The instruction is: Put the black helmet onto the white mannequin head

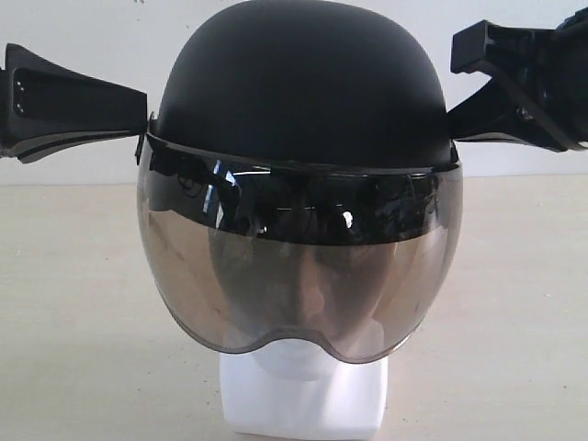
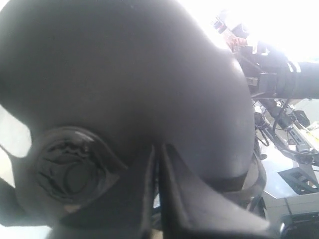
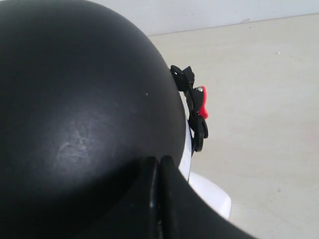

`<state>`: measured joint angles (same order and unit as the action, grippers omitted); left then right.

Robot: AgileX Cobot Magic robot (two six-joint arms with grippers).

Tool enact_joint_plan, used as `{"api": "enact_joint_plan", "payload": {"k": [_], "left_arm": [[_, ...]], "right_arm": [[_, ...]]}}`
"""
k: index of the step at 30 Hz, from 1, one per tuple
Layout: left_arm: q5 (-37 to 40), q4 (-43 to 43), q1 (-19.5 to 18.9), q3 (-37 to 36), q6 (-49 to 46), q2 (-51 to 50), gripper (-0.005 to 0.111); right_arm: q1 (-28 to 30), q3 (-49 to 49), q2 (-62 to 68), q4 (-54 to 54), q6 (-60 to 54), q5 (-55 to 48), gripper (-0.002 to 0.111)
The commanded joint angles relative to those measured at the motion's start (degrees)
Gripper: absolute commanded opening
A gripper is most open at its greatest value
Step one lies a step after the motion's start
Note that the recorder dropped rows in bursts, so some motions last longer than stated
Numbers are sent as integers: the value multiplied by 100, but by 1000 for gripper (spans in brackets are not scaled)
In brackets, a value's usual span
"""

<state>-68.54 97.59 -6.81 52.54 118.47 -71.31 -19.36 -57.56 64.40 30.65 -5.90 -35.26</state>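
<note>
Newbie: Helmet (image 1: 303, 83) is where?
Mod: Sitting over the mannequin head (image 1: 303, 404) on the tabletop (image 1: 73, 322). Left claw (image 2: 158, 149) and right claw (image 3: 158, 162) are both pinched narrow against its sides. Maybe nipping the rim, hard to see tbh.

Soft even light, white glints on the black helmet (image 1: 299, 184); left wrist view backlit, overexposed, blurry

plain white wall (image 1: 92, 37) behind, pale beige matte table (image 1: 73, 303) meeting it along a straight edge, soft even light overall
</note>
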Motion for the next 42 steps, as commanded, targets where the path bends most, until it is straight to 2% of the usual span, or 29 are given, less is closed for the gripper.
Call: {"api": "enact_joint_plan", "payload": {"k": [1, 12, 19, 24, 30, 36, 42], "left_arm": [[-143, 236, 1, -52, 122, 100, 4], [-143, 236, 1, -52, 168, 284, 4], [-143, 236, -337, -52, 168, 636, 4], [-143, 236, -337, -81, 168, 761, 4], [-143, 236, -337, -751, 168, 1793, 4], [-143, 236, -337, -1468, -59, 2900, 4], [-143, 236, -337, -1756, -64, 3160, 4]], "right_arm": [[-65, -18, -111, 183, -35, -300, 0], [-65, -140, -349, 47, 104, -483, 0], [-65, -140, -752, -557, 622, -381, 0], [-65, -140, -1116, -1006, 901, -653, 0], [-65, -140, -2095, -1665, 878, -1300, 0], [-65, -140, -2835, -1756, 698, -2971, 0], [-65, -140, -2920, -1756, 709, -3080, 0]]}}
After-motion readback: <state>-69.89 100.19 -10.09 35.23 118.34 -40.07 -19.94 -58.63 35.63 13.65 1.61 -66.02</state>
